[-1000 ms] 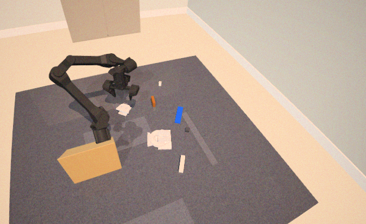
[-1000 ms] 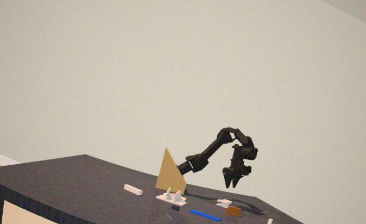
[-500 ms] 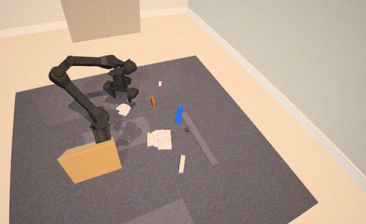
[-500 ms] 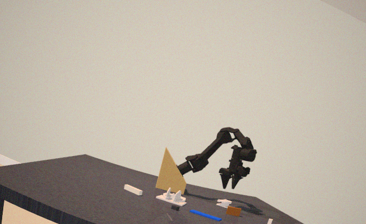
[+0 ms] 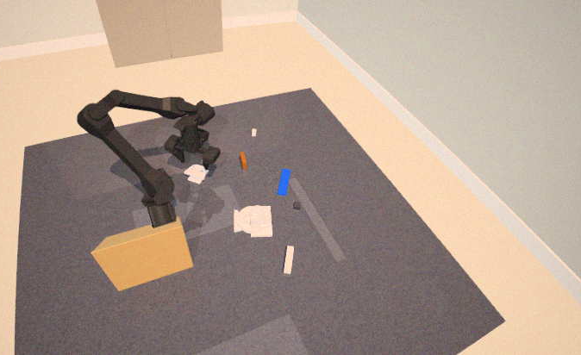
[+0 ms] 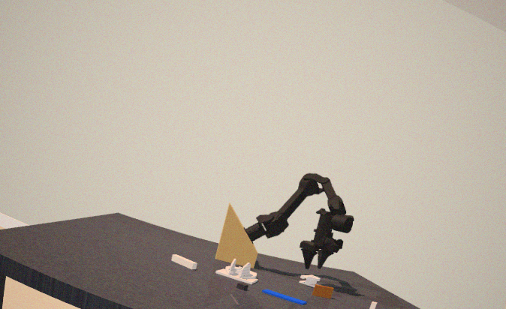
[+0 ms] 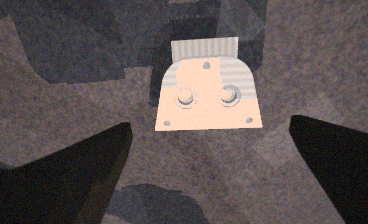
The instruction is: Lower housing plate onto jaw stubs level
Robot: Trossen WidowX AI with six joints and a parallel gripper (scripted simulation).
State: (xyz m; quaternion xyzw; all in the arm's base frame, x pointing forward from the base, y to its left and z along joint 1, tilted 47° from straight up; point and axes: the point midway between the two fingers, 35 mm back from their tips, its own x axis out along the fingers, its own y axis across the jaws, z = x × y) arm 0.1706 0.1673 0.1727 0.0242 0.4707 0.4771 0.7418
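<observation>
The housing plate (image 5: 196,173) (image 6: 311,281) (image 7: 206,110) is pale, with two round holes, small dots and a ribbed strip at one end. It lies on the dark table, below my gripper. My gripper (image 5: 195,163) (image 6: 313,268) (image 7: 208,126) is open and empty, pointing down above the plate. In the wrist view the plate shows between and slightly beyond the fingertips. The white base (image 5: 264,231) (image 6: 224,273) lies apart from the plate, nearer the table's middle. Two white jaws stand up from it in the exterior view, a left one (image 6: 233,266) and a right one (image 6: 246,271). Their pins are hidden.
An orange block (image 5: 243,160) (image 6: 322,291) stands near the housing plate. A blue bar (image 5: 284,182) (image 6: 284,297), a small dark block (image 5: 296,205) (image 6: 242,286) and a long white block (image 5: 288,259) (image 6: 184,262) lie around the base. A tan box (image 5: 146,259) (image 6: 233,243) stands by the arm's foot.
</observation>
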